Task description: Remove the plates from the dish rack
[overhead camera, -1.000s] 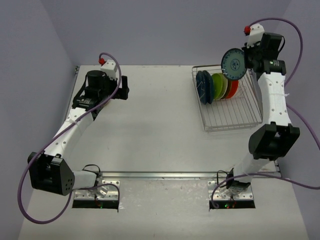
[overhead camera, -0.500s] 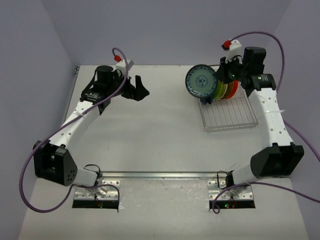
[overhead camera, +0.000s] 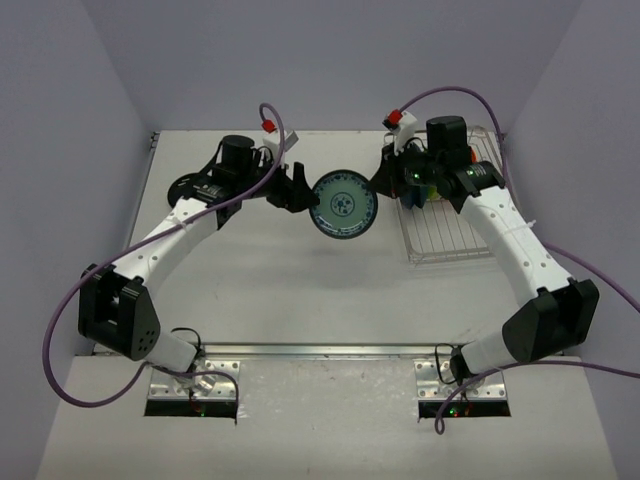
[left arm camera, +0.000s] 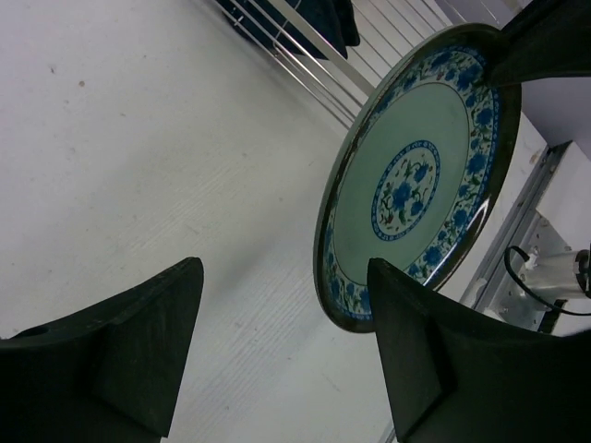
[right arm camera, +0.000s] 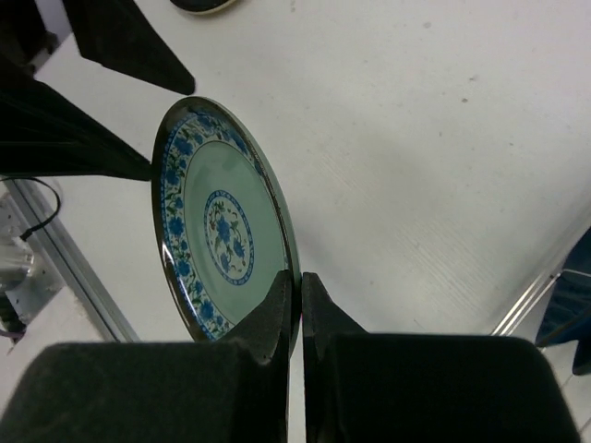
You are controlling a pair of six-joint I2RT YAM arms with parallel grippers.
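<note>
pale lilac walls (overhead camera: 300, 60) close in on a white desk (overhead camera: 260, 290) as we pass a plate from one arm to the other. our right fingers (right arm camera: 263, 337) are pressed onto the rim of a blue-flowered plate (overhead camera: 342, 203), pinching it on edge in the air above the middle of the desk, well apart from the dish rack (overhead camera: 465, 258) at the right side. our left fingers (left arm camera: 138, 351) are spread wide and face the plate's patterned side. its rim is just ahead of them and, as far as the wrist view shows, touches neither.

we judge the step in hand to be a mid-air hand-over, partway through the unloading. a dark blue plate (left arm camera: 314, 18) shows behind the rack's wires, and a dark plate (overhead camera: 185, 186) lies flat on the desk beside our left arm. how many more wait in the rack we cannot tell, since our right arm hides most of it.

the next move calls for the left fingers to slide over the free side of the rim and close on it before the right ones let go. the rim looks thin and glossy, so a shallow or skewed grip could let the plate twist or drop onto the hard desk.
</note>
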